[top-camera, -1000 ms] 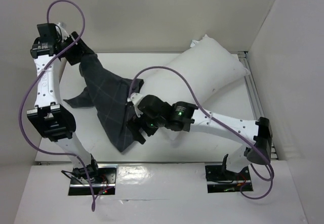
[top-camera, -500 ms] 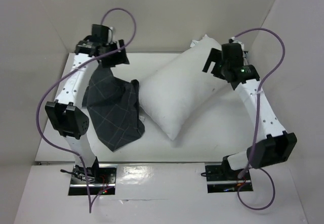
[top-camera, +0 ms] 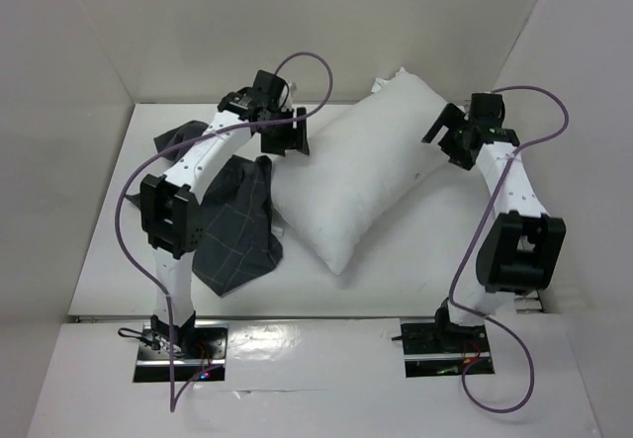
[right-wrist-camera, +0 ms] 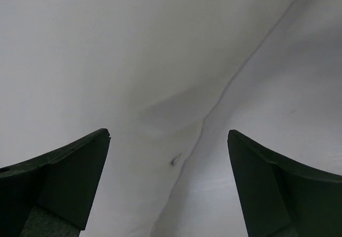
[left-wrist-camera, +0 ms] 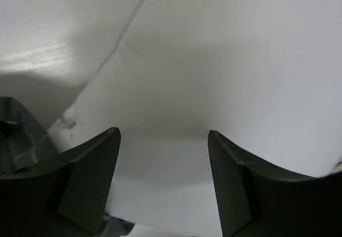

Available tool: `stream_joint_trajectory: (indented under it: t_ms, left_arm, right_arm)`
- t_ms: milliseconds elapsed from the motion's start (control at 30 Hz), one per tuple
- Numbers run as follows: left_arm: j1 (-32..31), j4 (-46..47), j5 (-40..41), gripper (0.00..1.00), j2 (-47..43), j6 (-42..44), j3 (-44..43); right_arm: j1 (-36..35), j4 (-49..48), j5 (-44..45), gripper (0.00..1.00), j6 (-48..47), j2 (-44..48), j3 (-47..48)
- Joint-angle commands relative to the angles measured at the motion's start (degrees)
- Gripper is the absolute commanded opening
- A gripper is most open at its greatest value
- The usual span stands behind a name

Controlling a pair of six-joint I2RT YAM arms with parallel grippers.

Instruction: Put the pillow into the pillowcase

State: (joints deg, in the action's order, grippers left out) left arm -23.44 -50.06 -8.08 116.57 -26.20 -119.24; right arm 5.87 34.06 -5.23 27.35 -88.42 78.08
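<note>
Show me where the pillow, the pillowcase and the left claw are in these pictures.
Pillow (top-camera: pixel 361 176): top view, middle of its white upper face.
Pillowcase (top-camera: pixel 237 235): top view, checked cloth left of the pillow.
Left claw (left-wrist-camera: pixel 163 132): left wrist view, midway between its open fingertips.

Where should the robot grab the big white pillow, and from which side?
Probably its thin right-hand edge, coming from the right: the pillow is puffy in the middle but flattens at that seam, and the open right end effector hovers close by.
</note>
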Motion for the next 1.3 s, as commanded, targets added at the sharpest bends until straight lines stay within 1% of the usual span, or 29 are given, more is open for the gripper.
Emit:
stream_joint_trajectory:
  t_ms: [0, 33, 100, 133, 167, 200, 233, 300, 433, 467, 500, 533, 600, 667, 700, 733, 767, 800, 833, 867, 900, 933, 1000, 1067, 1133, 1167, 1200, 1233, 1267]
  left_arm:
    - [-0.64, 0.75, -4.31, 0.78, 1.73, -2.63, 5.32]
    - [-0.64, 1.63, -5.36, 0.71, 2.25, -2.63, 6.73]
    - [-0.64, 3.21, -8.0, 0.58, 2.86, -3.86, 8.49]
    - [-0.64, 3.74, -8.53, 0.46, 3.39, -3.86, 8.5]
    - [-0.64, 3.74, -8.54, 0.32, 3.4, -3.86, 8.5]
    - [-0.64, 3.74, -8.54, 0.05, 4.96, -3.86, 7.54]
    - [-0.12, 3.74, -8.54, 0.0, 5.59, -3.86, 5.53]
    - [-0.11, 3.13, -8.54, 0.0, 6.21, -3.86, 3.41]
    - [1.2, 3.13, -8.01, 0.0, 8.75, -3.86, -3.69]
    - [1.21, 3.13, -8.62, 0.0, 10.41, -4.39, -5.28]
    - [1.9, 3.65, -9.75, 0.0, 11.47, -4.39, -6.95]
    - [1.91, 3.66, -10.37, 0.0, 12.53, -4.39, -10.36]
    - [1.91, 5.31, -13.26, 0.0, 15.17, -5.7, -13.02]
    - [2.44, 7.16, -15.55, 0.0, 16.31, -6.58, -13.03]
    - [2.44, 8.39, -16.52, 0.0, 16.32, -7.11, -12.43]
    - [2.44, 9.62, -18.71, 0.0, 16.32, -7.81, -11.81]
    - [2.44, 10.76, -19.51, 0.0, 16.32, -7.82, -11.2]
    - [2.44, 11.3, -20.3, 0.05, 16.32, -7.82, -11.19]
    - [2.44, 11.3, -21.1, 0.25, 16.93, -6.95, -11.71]
    - [2.44, 11.3, -21.71, 0.37, 16.93, -6.94, -12.24]
    - [2.44, 11.3, -21.72, 0.47, 16.15, -6.16, -12.24]
    - [2.44, 11.3, -21.2, 0.68, 15.44, -5.54, -12.24]
    - [3.92, 11.3, -21.19, 0.83, 12.72, -4.92, -12.24]
    - [4.98, 11.3, -19.88, 0.93, 10.88, -4.4, -12.77]
    - [6.65, 10.78, -19.26, 0.96, 7.71, -3.87, -13.3]
    - [7.79, 10.17, -18.13, 0.95, 6.57, -3.86, -13.3]
    - [8.32, 10.16, -17.59, 0.93, 4.3, -3.86, -12.34]
    - [8.85, 9.38, -17.59, 0.92, 3.06, -3.86, -11.55]
    - [9.37, 9.37, -15.67, 0.89, 1.65, -3.34, -10.5]
  right_arm:
    - [1.51, -8.82, -5.04, 0.98, 1.91, -9.28, 2.94]
    - [1.51, -9.88, -5.66, 0.91, 2.52, -10.53, 3.56]
    - [0.03, -13.13, -5.66, 0.52, 2.53, -11.94, 3.57]
    - [0.02, -13.93, -5.66, 0.37, 2.53, -11.95, 2.61]
    - [-0.59, -13.94, -6.19, 0.25, 2.53, -11.95, 2.6]
    - [-0.6, -13.94, -5.49, 0.15, 1.83, -11.95, 1.73]
    - [-1.12, -13.94, -4.44, 0.0, 0.96, -10.73, 0.33]
    - [-1.12, -13.41, -1.89, 0.0, -0.01, -8.18, -1.96]
    - [-3.48, -9.64, 4.35, 0.0, 0.76, 3.4, -8.46]
    - [-4.54, -7.54, 6.97, 0.0, 1.47, 9.35, -11.35]
    - [-7.77, -6.04, 8.65, 0.0, 2.34, 12.28, -12.51]
    - [-9.8, -2.02, 10.58, 0.0, 3.22, 17.96, -14.52]
    - [-15.41, 2.47, 15.75, 0.0, 6.72, 23.09, -16.11]
    - [-18.51, 10.18, 19.63, 0.0, 9.9, 29.93, -17.69]
    - [-19.66, 12.41, 19.65, 0.07, 11.22, 32.15, -18.23]
    - [-20.8, 14.0, 19.65, 0.39, 12.19, 34.43, -18.75]
    - [-22.72, 15.49, 18.08, 0.6, 12.2, 38.63, -19.37]
    - [-23.44, 16.64, 17.2, 0.75, 12.72, 40.07, -19.37]
    - [-24.06, 17.78, 16.4, 0.83, 12.72, 40.95, -18.24]
    - [-24.76, 19.71, 16.4, 0.91, 11.94, 41.57, -15.79]
    - [-24.77, 20.59, 16.4, 0.91, 11.24, 41.58, -14.12]
    - [-24.77, 20.6, 14.92, 0.91, 8.71, 40.71, -12.71]
    - [-25.29, 21.22, 14.38, 0.89, 6.93, 37.9, -9.64]
    - [-25.81, 20.17, 12.71, 0.89, 3.43, 35.0, -8.75]
    - [-26.96, 18.33, 13.23, 0.92, 1.92, 28.77, -7.25]
    - [-28.35, 17.8, 14.36, 0.93, 0.17, 22.91, -4.37]
    - [-29.5, 17.79, 16.38, 0.93, 0.16, 19.55, -1.99]
    - [-30.73, 18.49, 20.57, 0.96, -0.37, 16.3, 0.47]
    - [-32.05, 18.49, 22.09, 0.98, -2.2, 13.39, 2.58]
